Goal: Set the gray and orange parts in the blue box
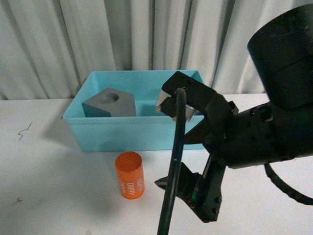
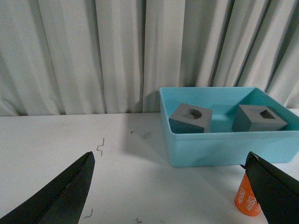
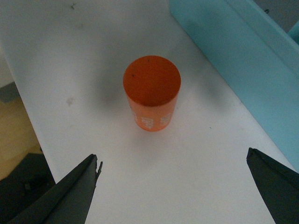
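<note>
My right gripper (image 3: 173,158) is spread wide and empty. The smooth orange cylinder (image 3: 152,93) stands upright on the matte white table (image 3: 93,70) ahead of it, just outside the turquoise plastic bin (image 3: 224,56). My left gripper (image 2: 170,156) gapes too, holding nothing. Only its wrist view shows both matte gray blocks inside the bin, the round-recessed cube (image 2: 190,118) and the square-recessed cube (image 2: 258,118), set apart. In the front view my right arm (image 1: 254,132) covers the second.

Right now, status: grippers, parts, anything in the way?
Left gripper, right gripper open, empty. Round-recess cube, square-recess cube in box; cylinder upright on table. Nothing blocking it.
</note>
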### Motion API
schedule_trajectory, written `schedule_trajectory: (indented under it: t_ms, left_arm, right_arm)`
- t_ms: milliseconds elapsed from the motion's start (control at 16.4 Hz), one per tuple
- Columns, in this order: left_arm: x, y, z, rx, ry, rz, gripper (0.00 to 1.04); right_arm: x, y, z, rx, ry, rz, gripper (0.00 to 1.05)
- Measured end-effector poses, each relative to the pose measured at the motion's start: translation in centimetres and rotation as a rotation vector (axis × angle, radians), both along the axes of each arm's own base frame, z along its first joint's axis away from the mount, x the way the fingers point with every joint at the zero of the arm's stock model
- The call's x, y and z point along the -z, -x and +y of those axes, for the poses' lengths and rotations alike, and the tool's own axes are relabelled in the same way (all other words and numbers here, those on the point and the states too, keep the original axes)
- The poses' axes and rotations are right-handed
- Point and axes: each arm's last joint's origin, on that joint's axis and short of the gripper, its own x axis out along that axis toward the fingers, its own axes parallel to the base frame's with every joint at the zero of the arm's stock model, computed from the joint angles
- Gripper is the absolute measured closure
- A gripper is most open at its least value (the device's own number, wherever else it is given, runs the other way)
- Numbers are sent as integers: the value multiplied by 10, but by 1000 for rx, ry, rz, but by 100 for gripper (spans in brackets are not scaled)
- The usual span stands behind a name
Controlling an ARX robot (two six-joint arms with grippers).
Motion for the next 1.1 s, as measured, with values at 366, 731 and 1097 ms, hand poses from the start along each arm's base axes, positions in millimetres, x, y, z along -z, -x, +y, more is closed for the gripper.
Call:
schedule_trajectory:
  t_ms: [366,731,1097]
  left_arm:
    - [0,0,0,0,0,0,7]
    - [0,0,0,0,0,0,7]
    - [0,0,0,0,0,0,7]
  right_arm:
    - [23,-15,28,17,-7,65,6]
    - [30,-26,52,10,-15,72,6]
    - [32,-32,63,10,-16,70,52]
